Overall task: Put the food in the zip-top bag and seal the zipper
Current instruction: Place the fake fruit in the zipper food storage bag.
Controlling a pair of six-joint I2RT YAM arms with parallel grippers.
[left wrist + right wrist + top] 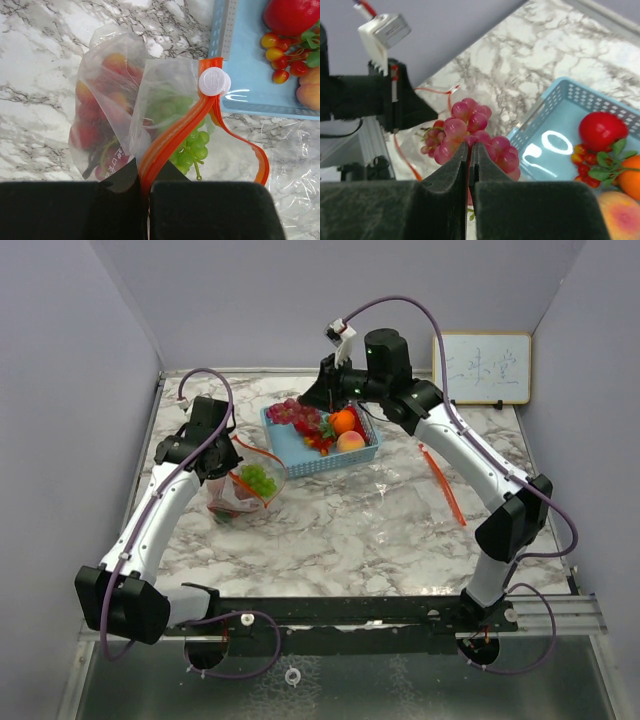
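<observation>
Purple grapes (466, 125) pinched in right claw (470, 150); left claw (145, 175) clamps zipper (170, 140).

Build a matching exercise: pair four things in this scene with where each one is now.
1 purple grapes
2 green grapes
3 peach
4 zipper

A inside the zip-top bag
B in the blue basket
C pinched by the left end effector
D gripped by the right end effector

Pairs: 1-D, 2-A, 3-B, 4-C
</observation>
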